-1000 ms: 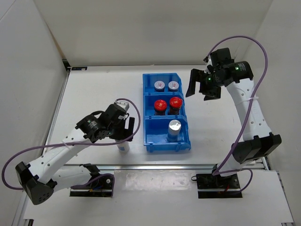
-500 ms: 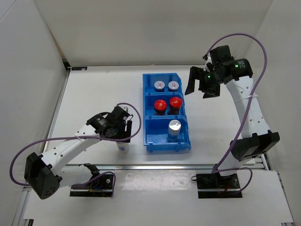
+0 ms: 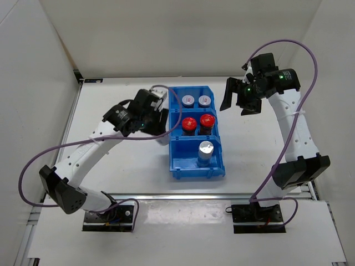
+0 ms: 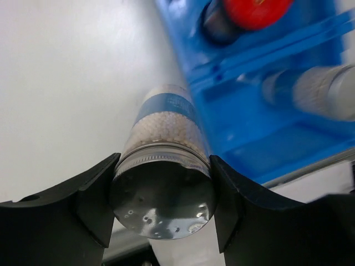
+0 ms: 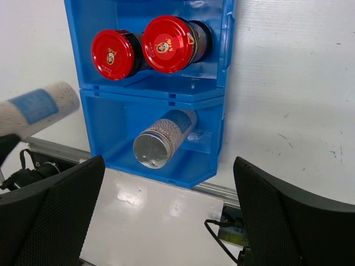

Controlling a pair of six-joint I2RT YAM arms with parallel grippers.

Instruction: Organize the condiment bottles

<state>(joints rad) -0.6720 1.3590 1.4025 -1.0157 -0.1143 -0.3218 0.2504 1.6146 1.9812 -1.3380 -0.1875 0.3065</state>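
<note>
My left gripper (image 4: 162, 194) is shut on a condiment bottle (image 4: 166, 122) with a shiny silver top and a blue label, holding it off the table just left of the blue bin (image 3: 176, 166). The same bottle (image 5: 39, 108) shows at the left edge of the right wrist view. Inside the bin, two grey-lidded bottles (image 3: 187, 100) fill the far compartment. Two red-capped ones (image 3: 189, 123) stand in the middle compartment, and one silver-topped bottle (image 3: 206, 148) in the near one. My right gripper (image 3: 241, 100) hangs open and empty, above the table right of the bin's far end.
The bin sits mid-table, its near end close to the table's front rail (image 5: 55, 149). White walls enclose the left, back and right sides. Bare white tabletop (image 3: 111, 105) lies left of the bin, and more of it (image 3: 249, 149) to the bin's right.
My left gripper closed on the silver-topped bottle standing near the front edge, lifted it and carried it away from the front edge, alongside the bin. The right arm barely moved.
</note>
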